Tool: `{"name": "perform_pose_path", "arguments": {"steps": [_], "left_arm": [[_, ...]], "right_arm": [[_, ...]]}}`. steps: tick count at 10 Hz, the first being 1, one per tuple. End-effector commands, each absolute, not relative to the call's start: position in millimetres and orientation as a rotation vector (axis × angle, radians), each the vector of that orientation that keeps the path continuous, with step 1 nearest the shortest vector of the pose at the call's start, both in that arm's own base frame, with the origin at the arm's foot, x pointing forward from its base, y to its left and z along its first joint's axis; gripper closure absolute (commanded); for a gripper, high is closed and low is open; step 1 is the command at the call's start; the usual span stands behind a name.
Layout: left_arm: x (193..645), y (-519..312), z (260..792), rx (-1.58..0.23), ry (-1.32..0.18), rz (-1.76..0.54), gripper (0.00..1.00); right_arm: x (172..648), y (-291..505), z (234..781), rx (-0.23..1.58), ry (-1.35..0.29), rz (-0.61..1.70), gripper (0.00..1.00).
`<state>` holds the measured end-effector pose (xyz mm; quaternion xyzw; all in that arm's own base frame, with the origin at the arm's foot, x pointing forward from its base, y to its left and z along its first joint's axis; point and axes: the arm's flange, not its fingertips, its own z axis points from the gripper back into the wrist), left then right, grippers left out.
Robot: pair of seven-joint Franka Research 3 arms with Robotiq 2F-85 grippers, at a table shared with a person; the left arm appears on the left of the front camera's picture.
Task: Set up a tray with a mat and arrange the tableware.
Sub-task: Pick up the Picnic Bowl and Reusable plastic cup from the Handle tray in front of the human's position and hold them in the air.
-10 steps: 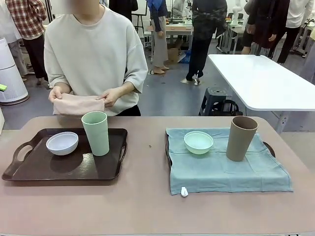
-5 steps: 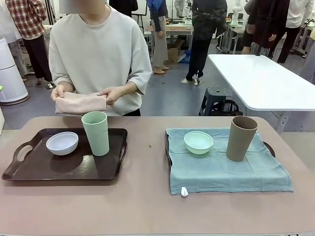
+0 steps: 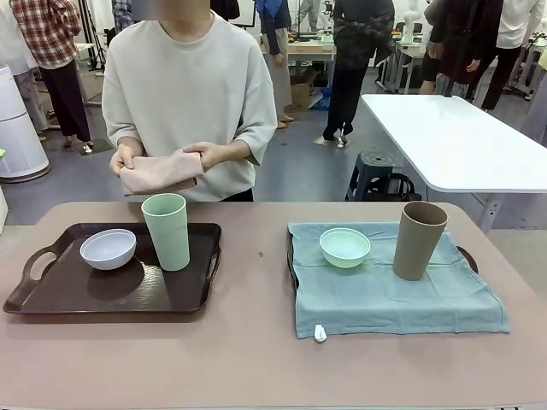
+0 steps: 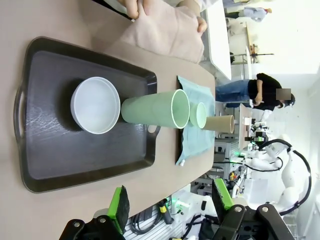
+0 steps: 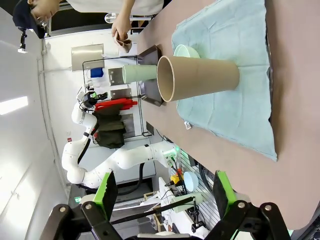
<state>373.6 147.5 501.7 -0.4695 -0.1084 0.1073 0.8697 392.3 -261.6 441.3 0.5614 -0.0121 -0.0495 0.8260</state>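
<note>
A small white bowl (image 3: 108,248) and a tall pale-green tumbler (image 3: 166,231) stand on a bare dark brown tray (image 3: 51,295) at the table's left. On the right, a second tray (image 3: 467,255) is covered by a teal mat (image 3: 385,295). This mat carries a mint-green bowl (image 3: 344,247) and a tan-brown tumbler (image 3: 418,240). The person at the far side holds a folded pink cloth (image 3: 158,173) in both hands above the table edge. My left gripper (image 4: 171,201) is open, raised well back from the bowl (image 4: 95,105) and tumbler (image 4: 155,109). My right gripper (image 5: 164,192) is open, well back from the tan tumbler (image 5: 197,77) on the mat (image 5: 240,85).
A white tag (image 3: 320,332) hangs off the mat's near edge. Bare table (image 3: 256,359) runs between the two trays and along the front. Behind the person are a white table (image 3: 453,137), a stool (image 3: 374,173) and people standing farther off.
The person has stepped toward the picture's right and carried the folded pink cloth along. The tableware, trays and mat have not moved.
</note>
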Motion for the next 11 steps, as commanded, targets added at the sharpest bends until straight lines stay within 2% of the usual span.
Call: {"name": "perform_pose_path", "arguments": {"steps": [1, 11], "left_arm": [[373.8, 149.9, 502.9, -0.987, -0.225, 0.214, 0.12], [373.6, 147.5, 501.7, -0.982, -0.227, 0.224, 0.12]], "right_arm": [[392.2, -262.2, 440.3, 1.194, -0.027, -0.106, 0.0], [392.3, -261.6, 441.3, 1.193, -0.026, -0.105, 0.0]]}}
